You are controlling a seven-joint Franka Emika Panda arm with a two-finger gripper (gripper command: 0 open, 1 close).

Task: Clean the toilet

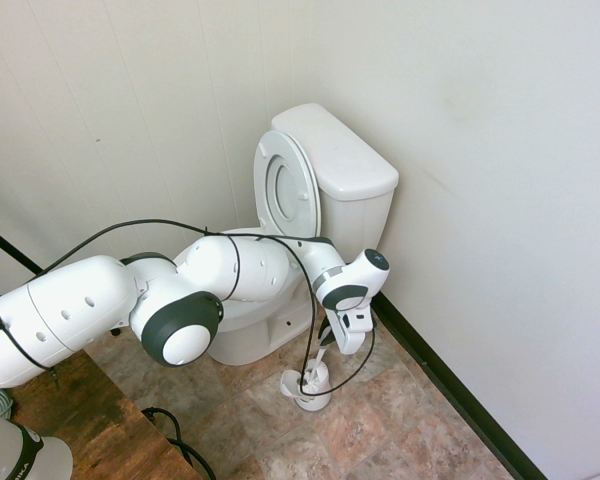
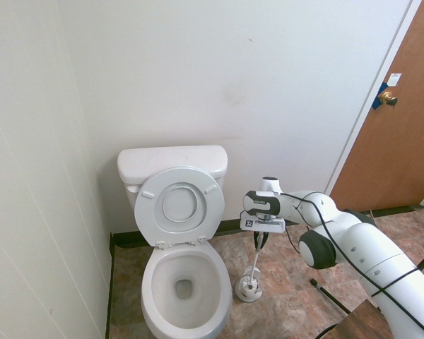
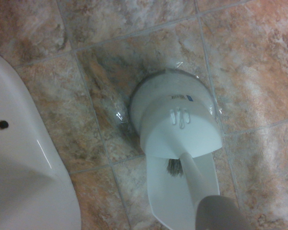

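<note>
The white toilet (image 1: 345, 185) stands against the wall with its seat and lid (image 2: 180, 205) raised, and its bowl (image 2: 222, 291) is open. To the right of the bowl in the second exterior view, a white brush holder (image 2: 249, 288) sits on the floor. The toilet brush's thin handle (image 2: 256, 263) rises tilted from the holder. My gripper (image 2: 260, 241) is shut on the handle's top, about level with the bowl's rim. In the wrist view I see the holder (image 3: 175, 112), the brush's bristles (image 3: 174, 166) and part of the toilet's base (image 3: 19, 158).
A brown door (image 2: 403, 127) stands at the right. A black baseboard (image 1: 450, 385) runs along the wall behind the holder. A wooden surface (image 1: 70, 400) lies at the near left corner. Tiled floor (image 1: 380, 420) spreads around the holder.
</note>
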